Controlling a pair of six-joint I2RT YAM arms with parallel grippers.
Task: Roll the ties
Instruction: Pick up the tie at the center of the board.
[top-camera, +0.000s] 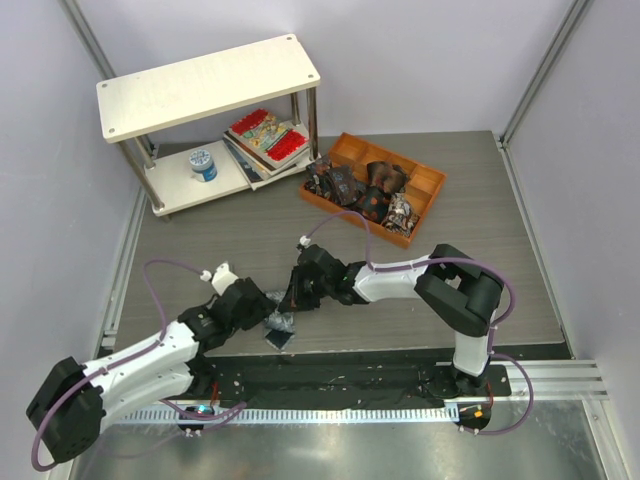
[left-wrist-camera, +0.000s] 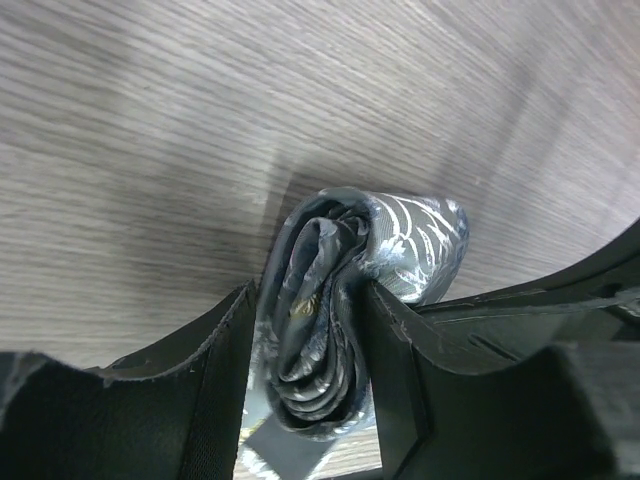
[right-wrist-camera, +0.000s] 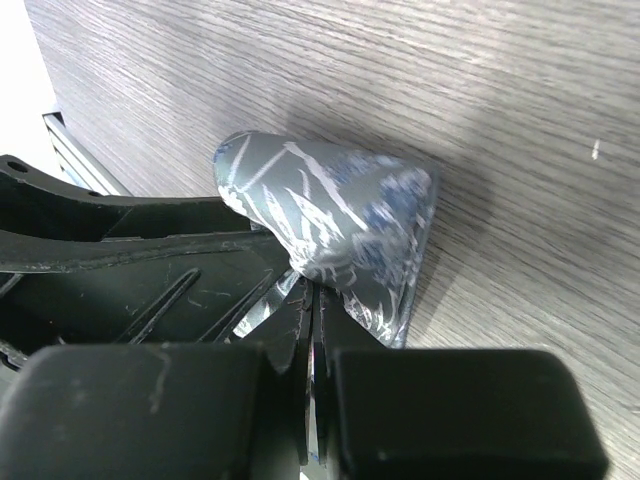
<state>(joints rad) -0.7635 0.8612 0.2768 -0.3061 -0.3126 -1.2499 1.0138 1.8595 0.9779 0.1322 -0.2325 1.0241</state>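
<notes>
So the grey-blue tie (left-wrist-camera: 320, 320) is basically a finished roll at this point, sitting on the worktop (top-camera: 200, 250) near the front edge between the two arms. The left claw (left-wrist-camera: 305, 295) is pinching the roll from both sides, one finger flat against each face of the coil. My guess is that's to stop the layers springing open. The right claw (right-wrist-camera: 310, 300) has its fingers pressed flat together right at the base of the roll, and it looks like a bit of the fabric's edge is nipped in there. I read that as the anchor the winding happened around, but that's a guess. Counting stuff: one tie on the worktop, two claws on it. At the back right there's one orange tray (top-camera: 428, 178) with dividers, holding a bunch of dark rolled ties (top-camera: 380, 185) with red/orange prints. I make it roughly five, but they're jumbled, so don't quote me. One white two-level shelf (top-camera: 210, 80) stands at the back left, with a small stack of red-patterned books (top-camera: 265, 135) on its lower level (three or four, hard to tell) and one little blue-and-white tin (top-camera: 203, 163) beside them.
</notes>
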